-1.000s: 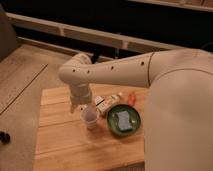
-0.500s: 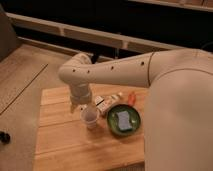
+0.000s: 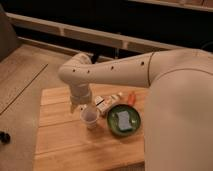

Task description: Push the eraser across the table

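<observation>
Camera view: pale plank wooden table; small whitish oblong eraser mid-table, just beside clear plastic cup and round green bowl. Gripper low behind cup, near eraser; part open. Risk: push topples cup or shoves bowl.

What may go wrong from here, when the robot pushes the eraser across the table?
1. The cup stands close beside the gripper and the eraser; a sweep toward it could tip it over.
2. The green plate with the sponge lies just right of the eraser, so a push that way may jam the eraser against it or shove it along the table.
</observation>
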Available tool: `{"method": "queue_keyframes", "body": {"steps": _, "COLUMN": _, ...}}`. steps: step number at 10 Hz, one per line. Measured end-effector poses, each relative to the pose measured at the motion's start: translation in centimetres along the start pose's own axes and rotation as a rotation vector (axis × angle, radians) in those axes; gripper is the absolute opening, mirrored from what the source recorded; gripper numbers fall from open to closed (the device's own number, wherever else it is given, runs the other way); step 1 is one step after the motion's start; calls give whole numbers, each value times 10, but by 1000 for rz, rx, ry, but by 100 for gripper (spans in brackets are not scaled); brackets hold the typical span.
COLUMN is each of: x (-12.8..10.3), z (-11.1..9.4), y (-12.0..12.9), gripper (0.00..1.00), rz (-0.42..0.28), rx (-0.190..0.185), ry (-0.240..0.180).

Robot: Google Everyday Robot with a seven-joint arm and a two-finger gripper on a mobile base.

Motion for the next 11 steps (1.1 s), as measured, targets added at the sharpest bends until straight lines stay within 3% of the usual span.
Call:
{"method": "queue_keyframes", "body": {"steps": 6, "x": 0, "z": 0, "y": 0, "gripper": 62, "rz": 0, "rx": 0, "ry": 0}}
{"method": "queue_keyframes", "body": {"steps": 7, "x": 0, "z": 0, "y": 0, "gripper": 55, "rz": 0, "rx": 0, "ry": 0}}
{"method": "queue_keyframes", "body": {"steps": 11, "x": -5, "z": 0, "y": -1, "gripper": 13, "rz": -3, "rx": 3, "ry": -13}}
